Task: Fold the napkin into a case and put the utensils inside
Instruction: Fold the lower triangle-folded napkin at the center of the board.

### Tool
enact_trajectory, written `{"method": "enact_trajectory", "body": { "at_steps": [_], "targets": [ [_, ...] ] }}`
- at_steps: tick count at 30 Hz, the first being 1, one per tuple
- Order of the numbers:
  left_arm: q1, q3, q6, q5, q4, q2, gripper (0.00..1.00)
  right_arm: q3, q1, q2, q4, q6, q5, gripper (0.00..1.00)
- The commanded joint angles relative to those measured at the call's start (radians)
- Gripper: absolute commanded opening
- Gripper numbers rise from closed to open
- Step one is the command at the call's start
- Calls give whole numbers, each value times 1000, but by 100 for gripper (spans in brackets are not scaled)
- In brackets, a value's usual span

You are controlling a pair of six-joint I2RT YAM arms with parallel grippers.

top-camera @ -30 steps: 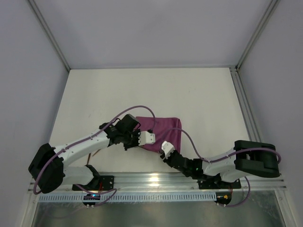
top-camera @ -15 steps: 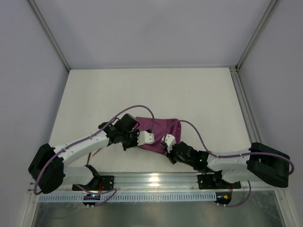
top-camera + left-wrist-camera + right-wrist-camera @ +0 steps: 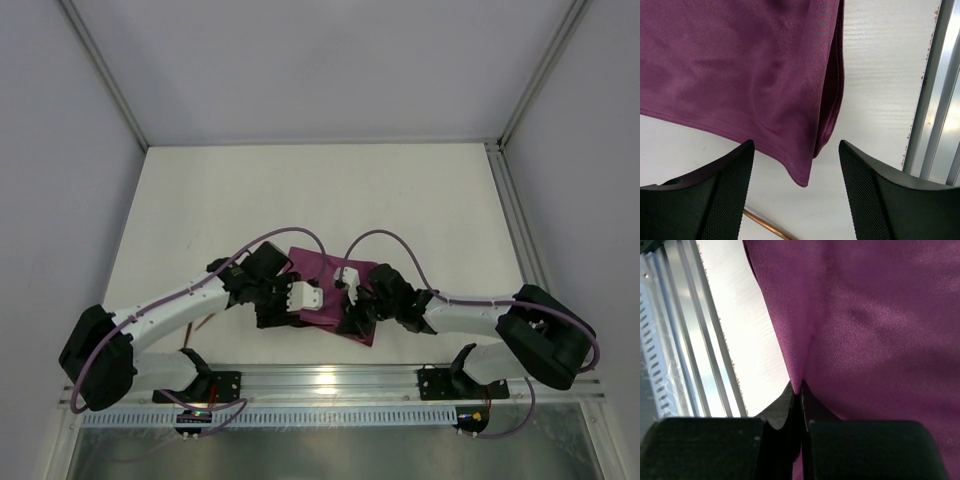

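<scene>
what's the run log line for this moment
stage: folding napkin | left gripper: open, at napkin corner | right gripper: shut on napkin fold | utensils: on table, not in napkin

You have the napkin [image 3: 320,272] lying near the table's front edge, folded into a compact, plain plum-purple shape. In your left wrist view the cloth [image 3: 740,65] lies mostly flat with soft ripples. Its right side shows stacked layers at the fold, and one corner points down toward you. In your right wrist view the fabric [image 3: 880,315] is drawn up into a narrow ridge where the right gripper [image 3: 800,390] has closed on it, so that edge is lifted rather than flat. Two utensils show, one of them a thin copper sliver on the table just below that corner, apart from the cloth.
</scene>
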State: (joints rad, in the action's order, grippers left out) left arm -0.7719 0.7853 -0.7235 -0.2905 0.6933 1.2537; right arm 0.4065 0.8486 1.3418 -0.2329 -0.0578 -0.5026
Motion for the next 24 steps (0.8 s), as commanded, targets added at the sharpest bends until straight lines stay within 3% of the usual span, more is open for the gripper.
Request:
{"method": "enact_trajectory", "body": {
  "at_steps": [1,4,10,13,20,23,24],
  "targets": [
    [-15,44,-8,10,32,-43,73,34,-34,20,17,1,-158,3],
    [-70,58,27,88,14,-71,99,41,-66,30,24,-2,-186,3],
    [-298,-98,119,331,-322,-91,99,61,-115,80,14,-1,-249,3],
    [-371,-159,136,388,-451,-77,99,64,-118,103,6,1,-266,3],
    [-432,-227,162,455,-618,16,99,77,-149,111,-6,-4,-320,3],
    [-435,-238,171,476,-661,53,91,81,-157,106,-3,-8,-341,3],
    [-434,-242,173,500,-672,76,82,83,-155,106,-2,-8,-344,3]
  ]
}}
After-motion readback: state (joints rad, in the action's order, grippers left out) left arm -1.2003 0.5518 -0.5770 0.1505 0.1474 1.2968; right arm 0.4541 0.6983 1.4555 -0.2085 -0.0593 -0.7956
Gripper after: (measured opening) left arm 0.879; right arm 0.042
